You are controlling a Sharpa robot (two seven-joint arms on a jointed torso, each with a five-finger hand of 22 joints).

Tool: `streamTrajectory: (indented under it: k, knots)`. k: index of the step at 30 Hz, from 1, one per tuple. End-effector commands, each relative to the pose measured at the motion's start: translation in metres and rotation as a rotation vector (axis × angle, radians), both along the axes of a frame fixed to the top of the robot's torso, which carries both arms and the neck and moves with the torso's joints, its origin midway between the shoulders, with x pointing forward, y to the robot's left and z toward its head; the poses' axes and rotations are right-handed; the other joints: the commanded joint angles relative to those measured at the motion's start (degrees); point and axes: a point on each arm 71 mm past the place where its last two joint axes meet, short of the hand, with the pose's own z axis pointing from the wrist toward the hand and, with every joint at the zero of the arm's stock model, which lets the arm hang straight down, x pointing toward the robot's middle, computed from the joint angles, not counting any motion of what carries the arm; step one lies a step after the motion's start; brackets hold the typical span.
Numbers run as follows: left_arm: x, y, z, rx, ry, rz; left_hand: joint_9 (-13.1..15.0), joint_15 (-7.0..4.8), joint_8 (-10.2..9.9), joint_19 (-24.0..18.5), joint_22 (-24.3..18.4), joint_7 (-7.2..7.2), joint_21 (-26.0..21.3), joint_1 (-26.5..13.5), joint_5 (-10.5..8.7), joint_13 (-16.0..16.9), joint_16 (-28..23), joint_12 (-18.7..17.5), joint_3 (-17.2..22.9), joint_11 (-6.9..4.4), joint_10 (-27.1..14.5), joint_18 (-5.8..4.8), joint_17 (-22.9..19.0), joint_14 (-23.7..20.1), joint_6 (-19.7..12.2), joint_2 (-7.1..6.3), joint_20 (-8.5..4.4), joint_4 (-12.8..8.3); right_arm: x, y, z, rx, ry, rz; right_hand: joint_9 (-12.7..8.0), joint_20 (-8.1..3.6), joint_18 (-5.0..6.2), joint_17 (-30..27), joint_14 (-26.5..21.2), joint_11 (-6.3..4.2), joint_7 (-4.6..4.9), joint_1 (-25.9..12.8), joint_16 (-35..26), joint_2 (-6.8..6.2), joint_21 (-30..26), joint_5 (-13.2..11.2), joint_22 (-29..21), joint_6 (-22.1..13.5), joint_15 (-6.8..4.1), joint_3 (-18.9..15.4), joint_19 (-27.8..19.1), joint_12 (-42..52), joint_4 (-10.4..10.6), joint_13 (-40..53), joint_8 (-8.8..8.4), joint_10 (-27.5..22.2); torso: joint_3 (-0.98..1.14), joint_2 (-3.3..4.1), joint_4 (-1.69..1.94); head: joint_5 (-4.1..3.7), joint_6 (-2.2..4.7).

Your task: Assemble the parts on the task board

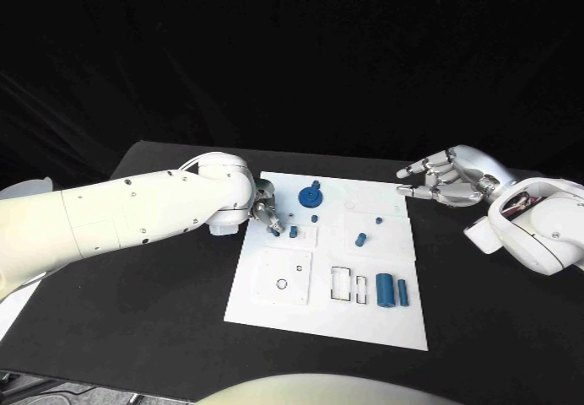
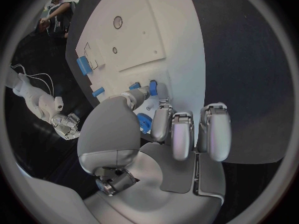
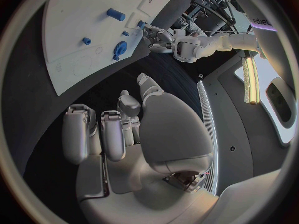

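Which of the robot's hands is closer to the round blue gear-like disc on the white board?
Left. The left hand is beside the round blue gear-like disc; the right hand hovers off the white board's far corner.
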Motion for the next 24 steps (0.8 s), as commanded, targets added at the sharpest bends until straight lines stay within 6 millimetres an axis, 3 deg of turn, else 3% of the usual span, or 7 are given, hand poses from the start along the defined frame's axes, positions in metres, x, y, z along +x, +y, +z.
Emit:
streamTrajectory:
  k: [1, 24]
  knots:
    - [-0.0028, 0.0022, -0.0065, 0.041, 0.04, 0.013, -0.1, -0.34, 0.1, 4.1, 11.5, 0.1, 0.4, -0.9, -0.13, 0.2, 0.2, 0.4, -0.8, -0.09, 0.3, -0.2, 15.1, 6.0, 0.6, -0.06, -0.32, 0.4, -0.0009, 0.0013, -0.0003, -0.007, -0.001, 0.014, 0.0, -0.46, 0.37, 7.6, 4.4, 0.05, -0.06, 0.0, -0.2, 0.27, -0.3, 0.2, -0.1, 0.4, -0.31, -0.2, 0.0, -0.2, 0.0, -0.1, 0.05, 0.1, 0.0, 0.0, 0.02, -0.06, -0.02]
    - [-0.0013, 0.0028, -0.0074, 0.058, 0.049, 0.009, -1.1, -0.66, 0.2, 4.7, 12.6, -0.32, 1.4, -3.2, 0.01, 2.7, 0.2, 2.5, -7.5, -0.45, 1.5, -0.52, 15.1, 6.0, 2.3, 0.24, -0.63, 4.0, -0.0016, 0.0009, 0.0, -0.007, -0.001, 0.013, 0.0, -0.47, 0.37, 7.6, 4.4, 0.05, -0.05, 0.1, -0.2, 0.32, -0.4, 0.3, -0.1, 0.4, -0.31, -0.3, 0.0, -0.3, 0.0, -0.1, 0.05, 0.1, 0.01, 0.0, 0.03, -0.34, -0.18]
